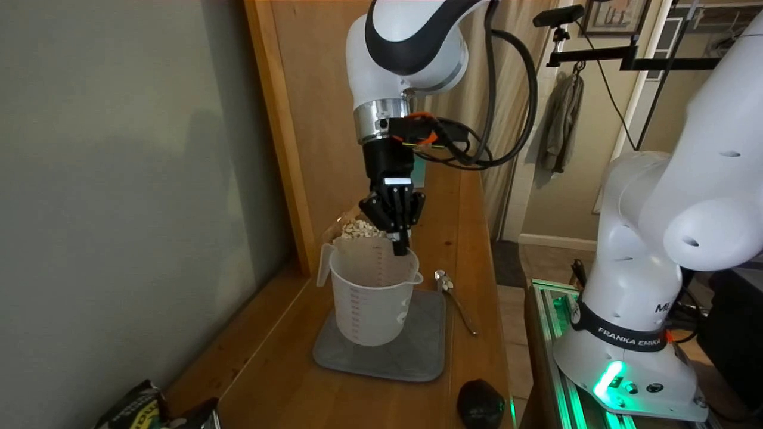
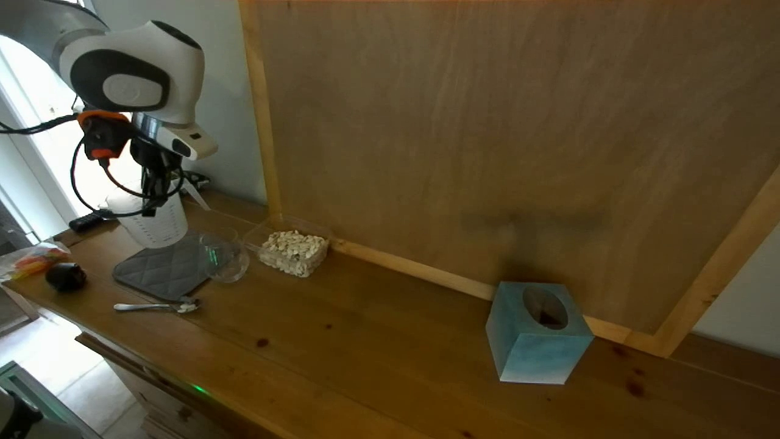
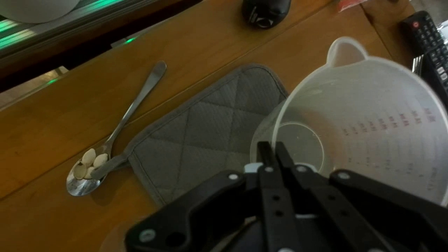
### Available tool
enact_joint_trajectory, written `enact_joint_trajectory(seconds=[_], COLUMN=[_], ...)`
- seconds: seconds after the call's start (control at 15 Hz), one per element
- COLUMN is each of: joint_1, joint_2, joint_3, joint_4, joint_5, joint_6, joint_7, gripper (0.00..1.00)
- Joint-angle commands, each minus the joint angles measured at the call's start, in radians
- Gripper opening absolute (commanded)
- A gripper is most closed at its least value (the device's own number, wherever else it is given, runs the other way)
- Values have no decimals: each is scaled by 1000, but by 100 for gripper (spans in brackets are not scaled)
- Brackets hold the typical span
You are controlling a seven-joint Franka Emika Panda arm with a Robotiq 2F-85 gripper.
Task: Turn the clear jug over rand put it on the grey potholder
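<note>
The clear jug [image 1: 369,313] stands upright, rim up, over the grey potholder [image 1: 420,357] in an exterior view. It also shows in an exterior view [image 2: 159,228], looking slightly tilted, and in the wrist view [image 3: 381,101], where its inside looks empty. I cannot tell whether its base touches the potholder. The potholder lies flat and shows in an exterior view [image 2: 161,271] and in the wrist view [image 3: 210,136]. My gripper [image 3: 272,147] is shut on the jug's rim, one finger inside and one outside. The gripper [image 1: 400,243] points down, and the jug's handle is on the side away from the robot.
A spoon with seeds [image 3: 129,112] lies beside the potholder. A clear glass [image 2: 225,262] and a container of pale seeds [image 2: 295,250] stand close by. A black object [image 1: 480,405] is near the table edge. A blue tissue box [image 2: 539,341] and a remote [image 3: 428,45] lie farther off.
</note>
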Motion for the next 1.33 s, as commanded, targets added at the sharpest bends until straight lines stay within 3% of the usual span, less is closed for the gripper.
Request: enact_joint_trajectory(seconds=[0.0,0.33,0.4,0.73,1.13,1.27], joint_1=[-22,-28,-29,-28,-16,-9], joint_2=[8,25,28,25,-46,-73], joint_3=[-7,-12,-12,-4,64,109], joint_4=[-12,-19,-20,-15,7,27], joint_5=[38,44,46,47,-16,-61], joint_6=[-11,-15,-15,-15,-35,-45], joint_7=[-21,-23,-23,-7,120,165], gripper=[2,7,24,56,99,100])
